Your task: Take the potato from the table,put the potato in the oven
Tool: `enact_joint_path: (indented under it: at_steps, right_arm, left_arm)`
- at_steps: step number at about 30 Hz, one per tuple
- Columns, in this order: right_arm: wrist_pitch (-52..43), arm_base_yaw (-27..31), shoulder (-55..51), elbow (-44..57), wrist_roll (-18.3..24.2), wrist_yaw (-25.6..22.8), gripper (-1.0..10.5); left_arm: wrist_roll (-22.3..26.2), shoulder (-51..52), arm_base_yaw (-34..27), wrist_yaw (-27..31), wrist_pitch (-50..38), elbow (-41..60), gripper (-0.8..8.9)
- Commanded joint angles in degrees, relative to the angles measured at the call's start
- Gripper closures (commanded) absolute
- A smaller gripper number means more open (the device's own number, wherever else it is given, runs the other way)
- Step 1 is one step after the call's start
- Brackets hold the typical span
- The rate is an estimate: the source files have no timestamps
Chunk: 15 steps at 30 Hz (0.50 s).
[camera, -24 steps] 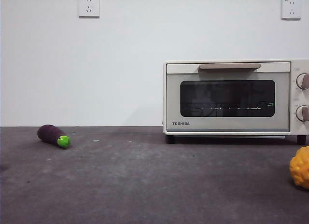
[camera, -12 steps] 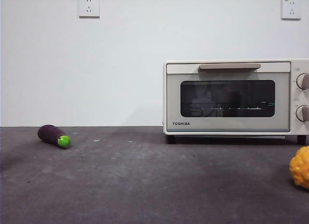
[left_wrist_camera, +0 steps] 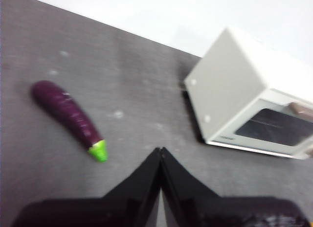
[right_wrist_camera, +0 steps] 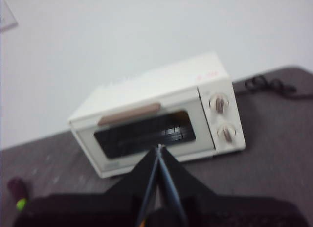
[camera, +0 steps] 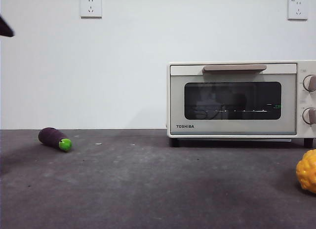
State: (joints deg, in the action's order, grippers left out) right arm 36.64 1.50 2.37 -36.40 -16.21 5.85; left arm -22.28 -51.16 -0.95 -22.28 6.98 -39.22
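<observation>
Potato: not visible in any of the three views, so its position cannot be stated. On the table (camera: 148, 189), a dark grey mottled surface, the cream-white TOSHIBA oven (camera: 237, 100) stands at the right against the white wall (camera: 123, 66), its door shut, the beige bar handle (camera: 234, 68) across the top of the door and the dark glass window (camera: 232, 100) below it. Two round knobs (camera: 309, 83) sit one above the other at the oven's right edge. A purple eggplant (camera: 53, 138) with a green tip lies on the table at the far left, well apart from the oven. A bumpy yellow-orange lump (camera: 307, 171) rests on the table at the right edge of the front view, nearer the camera than the oven and partly cut off. Two wall sockets (camera: 91, 6) are mounted high on the wall. The left hand (left_wrist_camera: 160, 156) hangs above the table between the eggplant and the oven, its jaws pressed together and empty. The right hand (right_wrist_camera: 159, 151) is raised in front of the oven door, jaws likewise together with nothing between them. A black cable (right_wrist_camera: 269, 85) lies on the table beside the oven in the right wrist view. A small black tip (camera: 5, 27) shows at the upper left edge of the front view.
</observation>
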Motion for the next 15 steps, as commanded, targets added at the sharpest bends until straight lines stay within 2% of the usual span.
enact_joint_path:
  at_steps: [1, 5, 10, 15]
  right_arm:
    - [3.7, 0.0, 0.5, -2.5, -0.8, 0.2, 9.4]
    - [8.2, 0.0, 0.5, -5.2, -0.8, 0.1, 9.4]
    - [8.8, 0.0, 0.5, -6.2, -0.8, 0.2, 9.4]
    - [8.9, 0.0, 0.9, -6.2, -3.9, 1.5, 9.4]
  left_arm:
    - [-0.9, -3.6, 0.8, -3.2, -0.6, -3.1, 8.18]
    - [-1.0, -8.5, 2.3, -7.8, -0.6, -8.1, 8.18]
    - [-1.2, -14.1, 5.5, -11.2, -0.3, -14.5, 8.18]
    - [-1.1, -20.9, 10.0, -12.5, 3.1, -22.0, 8.18]
